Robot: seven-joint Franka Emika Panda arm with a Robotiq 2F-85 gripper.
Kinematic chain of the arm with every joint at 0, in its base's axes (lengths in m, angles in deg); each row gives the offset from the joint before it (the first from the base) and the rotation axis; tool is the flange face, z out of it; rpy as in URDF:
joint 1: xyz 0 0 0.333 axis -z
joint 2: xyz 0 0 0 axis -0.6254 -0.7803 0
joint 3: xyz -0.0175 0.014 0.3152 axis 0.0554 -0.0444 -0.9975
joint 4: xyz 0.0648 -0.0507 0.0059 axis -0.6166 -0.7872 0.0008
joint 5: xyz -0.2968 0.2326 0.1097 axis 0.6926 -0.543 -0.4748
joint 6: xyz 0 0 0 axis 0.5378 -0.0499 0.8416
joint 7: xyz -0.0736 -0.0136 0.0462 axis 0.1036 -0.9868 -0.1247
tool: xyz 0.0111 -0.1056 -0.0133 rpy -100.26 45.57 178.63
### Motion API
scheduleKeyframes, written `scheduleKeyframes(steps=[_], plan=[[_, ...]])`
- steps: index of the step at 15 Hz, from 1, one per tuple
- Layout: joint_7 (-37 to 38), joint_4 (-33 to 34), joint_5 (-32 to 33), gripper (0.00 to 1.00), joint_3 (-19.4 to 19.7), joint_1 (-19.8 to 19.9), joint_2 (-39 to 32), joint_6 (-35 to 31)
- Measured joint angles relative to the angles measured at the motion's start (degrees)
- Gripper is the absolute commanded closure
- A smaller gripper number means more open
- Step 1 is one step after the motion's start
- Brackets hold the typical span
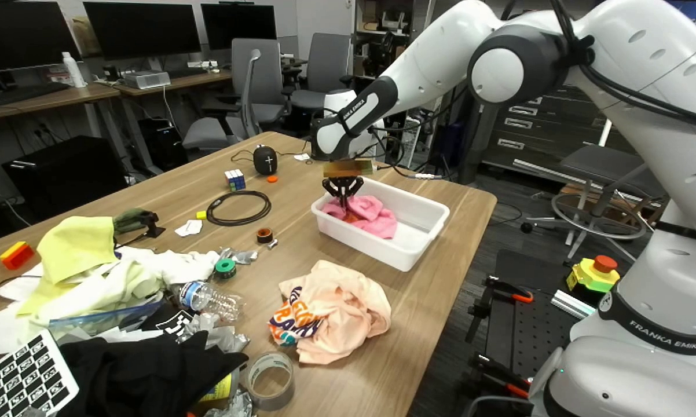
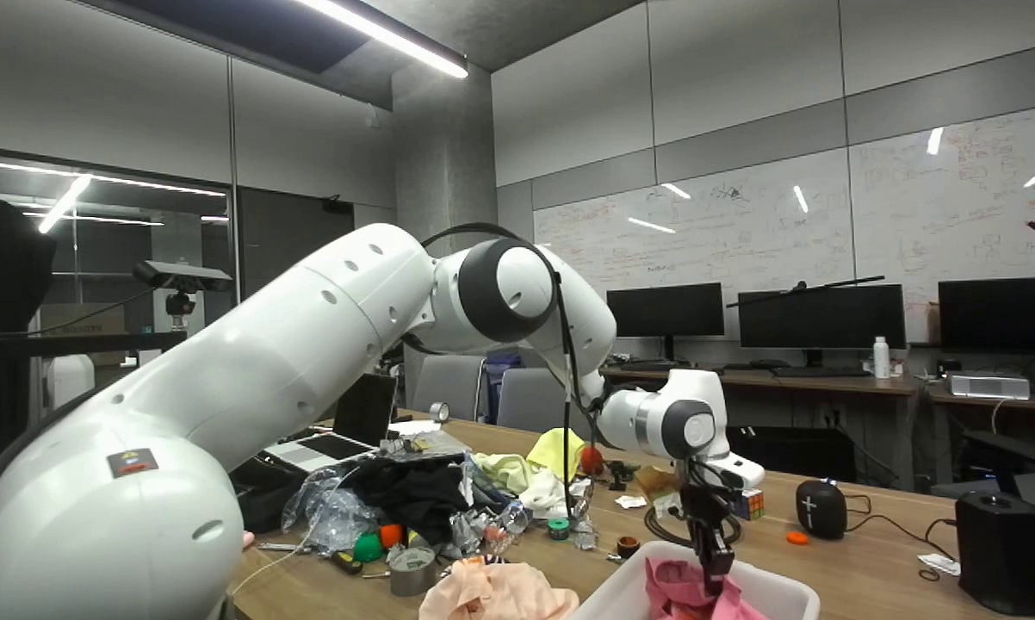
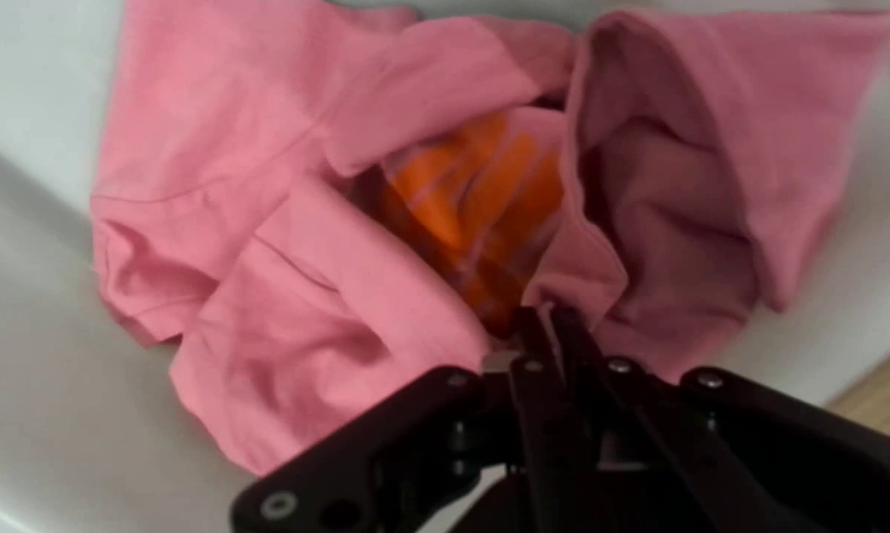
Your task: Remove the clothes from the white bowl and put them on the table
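A white plastic bin (image 1: 362,244) stands on the wooden table (image 1: 411,295). A crumpled pink cloth (image 1: 376,215) with an orange print lies in it, at one end. My gripper (image 1: 343,204) points down into the bin at the cloth. In the wrist view the fingertips (image 3: 550,314) are nearly together, with a thin fold of the pink cloth (image 3: 215,111) pinched between them. The rest of the cloth lies on the bin floor. In an exterior view the fingers (image 2: 714,579) reach into the pink cloth (image 2: 668,590), and the lower part of the bin is cut off.
A peach cloth (image 1: 348,313) lies on the table beside the bin. A tape roll (image 1: 270,379), a bottle (image 1: 212,300), a black cloth (image 1: 139,370) and yellow cloth (image 1: 84,246) are heaped beyond it. A coiled cable (image 1: 238,219), a small tape roll (image 1: 264,235) and a puzzle cube (image 1: 235,180) lie behind.
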Motion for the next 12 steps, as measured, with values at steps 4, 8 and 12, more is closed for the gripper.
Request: scheduleKeyframes(steps=[4,8,12], plan=[[0.00,-9.44,0.00,0.92,0.02,-1.80,9.86,-7.67],[0.49,-19.59,0.16,0.93,0.46,-5.18,21.05,-13.26],[3.96,-27.27,3.43,0.93,1.40,-9.73,31.36,-15.29]])
